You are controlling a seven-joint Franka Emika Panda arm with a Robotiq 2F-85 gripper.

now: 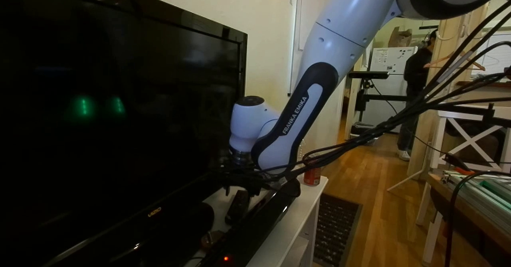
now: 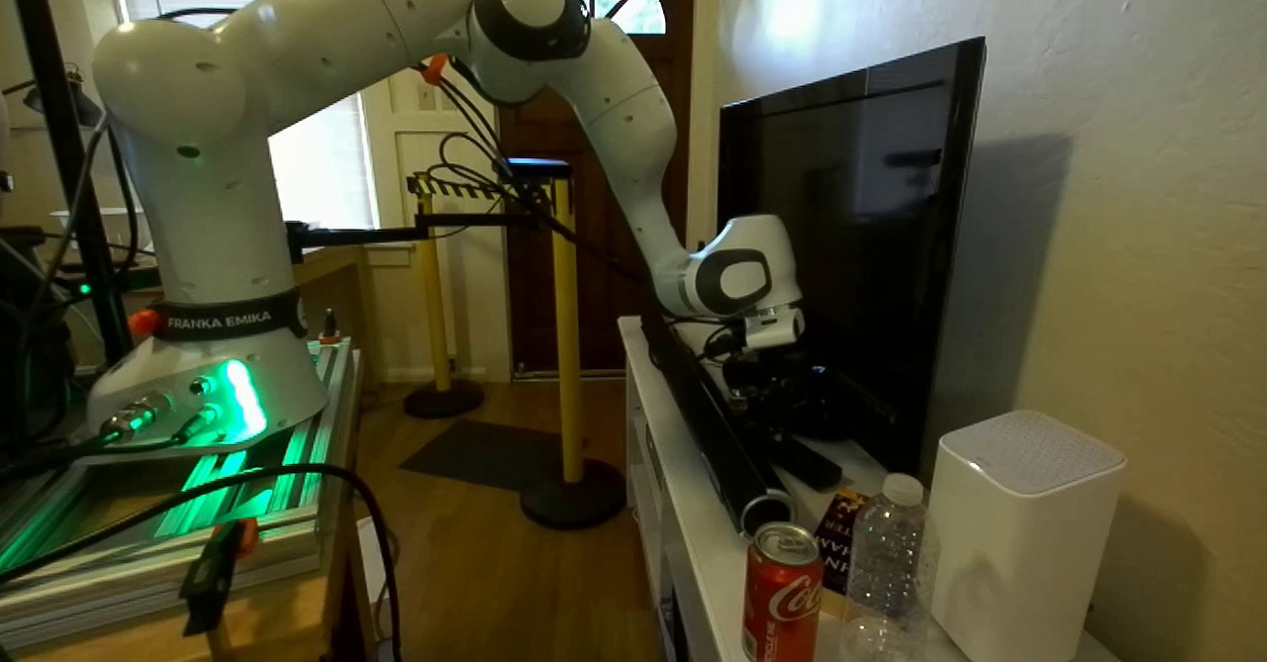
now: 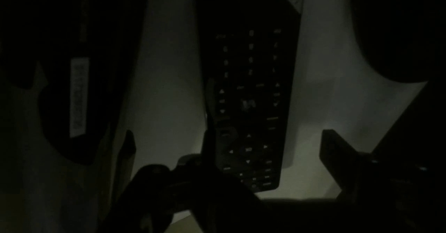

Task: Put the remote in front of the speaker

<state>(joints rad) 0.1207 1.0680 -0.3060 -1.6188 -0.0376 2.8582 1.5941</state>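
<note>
Pincer (image 3: pixel 268 133) apart; remote (image 3: pixel 248 90) lined up with its gap, long axis running out ahead.
Sits off-centre, close by the jaw on the speaker (image 1: pixel 255 225) side, touching or not unclear; likely centre before closing.

Slim black remote (image 3: pixel 249 90), button side up, just behind the long, low black speaker (image 2: pixel 715 425).

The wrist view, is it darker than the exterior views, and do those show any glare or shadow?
In the wrist view, much darker, the fingers nearly silhouettes, though marks on the remote show faintly; in an exterior view, two green glows on the television; in an exterior view, the window washed out and a shadow on the wall.
</note>
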